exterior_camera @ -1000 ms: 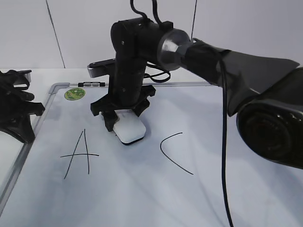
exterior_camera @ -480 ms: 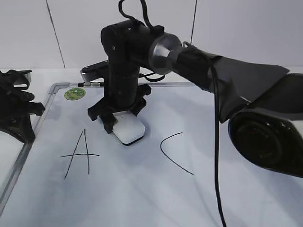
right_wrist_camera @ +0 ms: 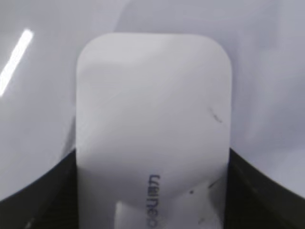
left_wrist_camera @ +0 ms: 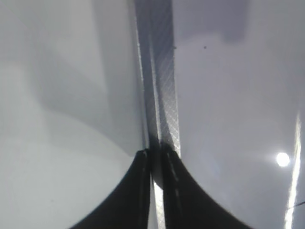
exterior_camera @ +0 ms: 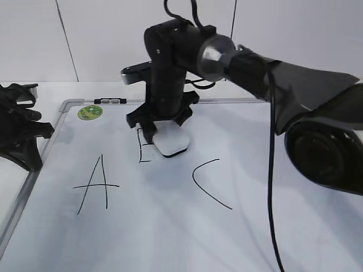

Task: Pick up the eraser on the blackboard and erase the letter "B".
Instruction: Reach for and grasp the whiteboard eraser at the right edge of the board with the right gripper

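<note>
Wiping is the step in hand: the eraser (exterior_camera: 172, 143) sits flat on the blackboard (exterior_camera: 170, 226), grasped by the right end effector (exterior_camera: 164, 133), whose jaws bracket its two long sides in the right wrist view. At about nine o'clock from the eraser, touching its edge, part of the letter "B" (exterior_camera: 144, 152) shows: an upright stroke with short stubs, its bumps hidden under the eraser. By my judgement the job is not finished; the next move calls for a sweep toward two o'clock, away from that stroke, pressure kept even and the felt flat, well clear of the "A" (exterior_camera: 95, 186) at seven o'clock. The "C" (exterior_camera: 209, 182) lies at four o'clock, apart from the eraser.

The left end effector (left_wrist_camera: 156, 164) is clenched with nothing between its tips, parked over the board's grey frame at the left edge. A round green sticker (exterior_camera: 90, 111) sits in the board's far left corner. The board lies on a pale counter (exterior_camera: 51, 93), with plain white wall panels behind.
</note>
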